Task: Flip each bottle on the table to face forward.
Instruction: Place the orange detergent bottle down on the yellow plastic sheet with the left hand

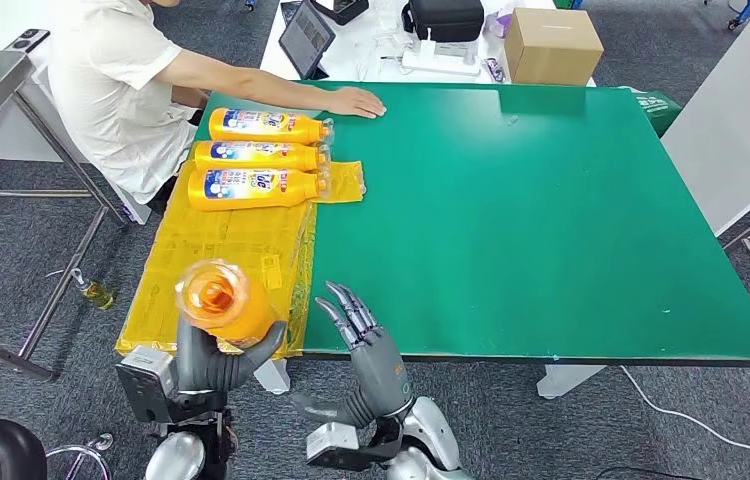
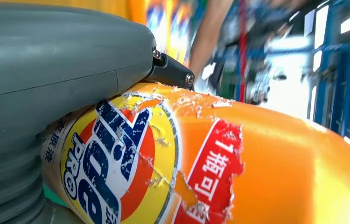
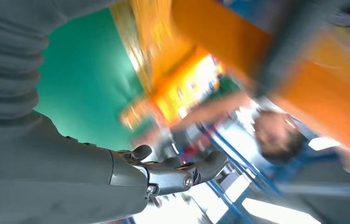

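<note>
Four orange plastic detergent bottles are in the scene. The large green table point(image 1: 551, 220) carries a yellow plastic sheet point(image 1: 221, 250) along its left side. A seated person in a white shirt point(image 1: 111, 90) rests a hand point(image 1: 356, 102) on the far edge.

Three of the bottles point(image 1: 266, 157) lie side by side on the far part of the sheet, labels up. The fourth bottle point(image 1: 223, 300) is lifted above the near left corner, held by the robot's left hand point(image 1: 213, 362), whose fingers wrap around the lower body.

It looks filled, so probably rather heavy. The smooth plastic may slip, and the worn label point(image 2: 117, 163) gives little friction. I judge the middle of the body is the best place to hold.

The right hand point(image 1: 366, 345) holds nothing; its fingers point(image 1: 349, 305) are stretched and a little apart.
</note>
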`<state>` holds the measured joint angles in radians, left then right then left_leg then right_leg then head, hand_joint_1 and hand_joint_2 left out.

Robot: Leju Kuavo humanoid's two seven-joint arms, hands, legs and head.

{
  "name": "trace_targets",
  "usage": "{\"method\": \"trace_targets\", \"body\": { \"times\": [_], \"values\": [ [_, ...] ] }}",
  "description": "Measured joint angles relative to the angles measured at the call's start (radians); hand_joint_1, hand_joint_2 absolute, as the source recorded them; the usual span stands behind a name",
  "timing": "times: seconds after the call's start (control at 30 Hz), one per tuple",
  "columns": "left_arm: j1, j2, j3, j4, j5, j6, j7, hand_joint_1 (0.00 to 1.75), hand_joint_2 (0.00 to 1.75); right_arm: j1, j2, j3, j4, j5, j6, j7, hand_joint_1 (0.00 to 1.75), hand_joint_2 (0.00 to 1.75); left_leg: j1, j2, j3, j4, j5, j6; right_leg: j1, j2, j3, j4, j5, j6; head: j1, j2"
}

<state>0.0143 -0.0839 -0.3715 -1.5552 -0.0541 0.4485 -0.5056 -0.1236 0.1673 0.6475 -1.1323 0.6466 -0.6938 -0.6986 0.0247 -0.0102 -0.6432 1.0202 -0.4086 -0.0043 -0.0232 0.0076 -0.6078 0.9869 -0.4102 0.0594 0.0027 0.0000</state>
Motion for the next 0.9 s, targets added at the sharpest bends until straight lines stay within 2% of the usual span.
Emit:
{"method": "trace_targets", "body": {
  "times": [0.1, 0.23, 0.37, 0.47, 0.63, 0.77, 0.9],
  "values": [
    [-0.002, 0.008, 0.017, 0.011, -0.173, 0.075, 0.025, 1.75, 1.75, 0.043, 0.038, -0.132, -0.106, 0.125, -0.003, 0.0, 0.0, 0.0, 0.0, 0.0, 0.0, 0.0, 0.0, 0.0, 0.0, 0.0, 0.0, 0.0, 0.0, 0.0, 0.0, 0.0],
    [-0.006, 0.028, 0.037, 0.033, -0.415, 0.122, 0.109, 1.75, 1.75, 0.086, 0.093, -0.317, -0.272, 0.31, -0.007, 0.0, 0.0, 0.0, -0.001, 0.0, 0.0, 0.0, 0.0, 0.0, 0.0, 0.0, 0.0, 0.0, 0.001, 0.0, 0.0, 0.0],
    [-0.025, 0.045, 0.07, 0.074, -0.575, 0.111, 0.204, 1.75, 1.75, 0.113, 0.118, -0.428, -0.37, 0.313, -0.007, 0.001, 0.0, 0.0, -0.001, 0.0, 0.0, 0.0, 0.0, 0.0, 0.0, 0.0, 0.0, 0.0, 0.001, 0.0, 0.0, 0.0],
    [-0.053, 0.059, 0.1, 0.131, -0.664, 0.078, 0.257, 1.75, 1.75, 0.127, 0.13, -0.46, -0.4, 0.281, -0.007, 0.001, 0.0, 0.0, 0.0, 0.001, 0.0, 0.0, 0.0, 0.0, 0.0, 0.001, 0.0, 0.0, 0.001, 0.0, 0.0, 0.0],
    [-0.131, 0.073, 0.127, 0.264, -0.734, -0.001, 0.298, 1.75, 1.75, 0.134, 0.146, -0.467, -0.404, 0.236, -0.007, 0.001, 0.0, 0.0, 0.0, 0.001, 0.0, 0.0, 0.001, 0.0, 0.0, 0.0, -0.001, 0.0, 0.001, 0.0, 0.0, 0.0],
    [-0.249, 0.066, 0.128, 0.423, -0.751, -0.056, 0.301, 1.75, 1.75, 0.132, 0.146, -0.461, -0.385, 0.193, -0.007, 0.001, 0.0, 0.0, 0.0, -0.001, 0.001, 0.0, 0.001, 0.0, 0.0, 0.0, 0.001, 0.0, 0.001, 0.0, 0.0, 0.0],
    [-0.376, 0.037, 0.125, 0.604, -0.748, -0.063, 0.29, 1.75, 1.75, 0.124, 0.146, -0.453, -0.352, 0.169, -0.007, 0.001, 0.0, 0.0, -0.001, -0.001, 0.003, 0.0, 0.001, 0.001, 0.0, -0.001, 0.004, 0.0, 0.001, 0.0, 0.0, 0.0]
  ]
}}
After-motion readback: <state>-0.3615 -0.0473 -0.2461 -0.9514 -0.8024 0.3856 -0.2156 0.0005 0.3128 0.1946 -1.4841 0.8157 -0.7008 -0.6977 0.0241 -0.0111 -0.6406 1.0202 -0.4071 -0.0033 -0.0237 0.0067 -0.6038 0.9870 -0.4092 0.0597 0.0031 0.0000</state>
